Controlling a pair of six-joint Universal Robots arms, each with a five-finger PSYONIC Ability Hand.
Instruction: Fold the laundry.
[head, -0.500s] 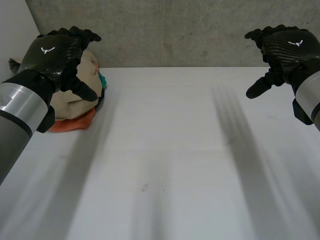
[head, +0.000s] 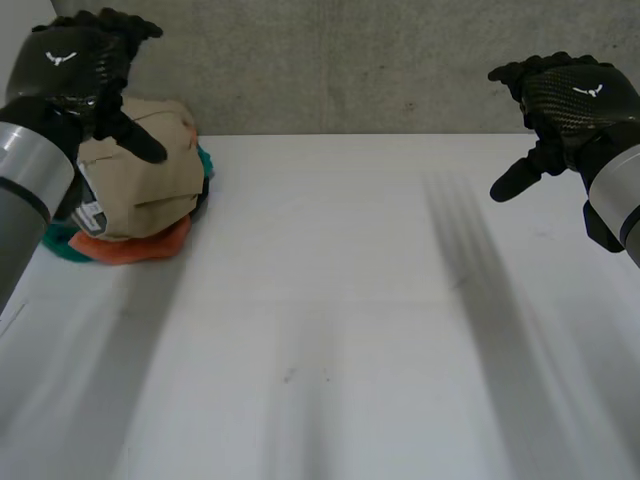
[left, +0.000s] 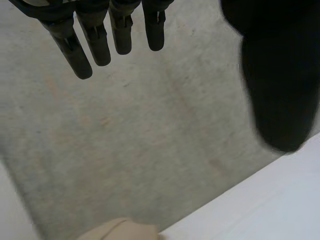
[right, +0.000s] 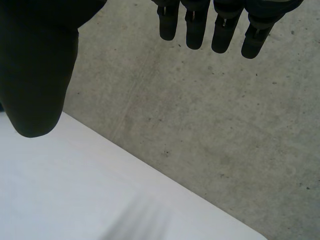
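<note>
White bench (head: 350, 300) runs back to a grey concrete wall (head: 350, 60). One pile of laundry (head: 150, 205) sits on the bench at its far edge, right against the wall. At least three pieces can be told apart by colour: a beige cloth (head: 135, 180) bunched on top, an orange one (head: 140, 247) flattened under it and sticking out along the pile's near side, and teal cloth (head: 62, 240) peeking out at the base on both sides. The pile is a rounded, crumpled lump, a little wider than tall, with no clear long axis and no end that points anywhere.

Two hands are up in the air. The left hand (head: 75, 70) hangs just above the pile on its wall side, its fingers (left: 95, 42) straight and spread from the thumb, holding nothing. The right hand (head: 565, 100) is well apart from the pile, along the wall, its fingers (right: 192, 30) loosely extended and the thumb stuck out, also empty.
</note>
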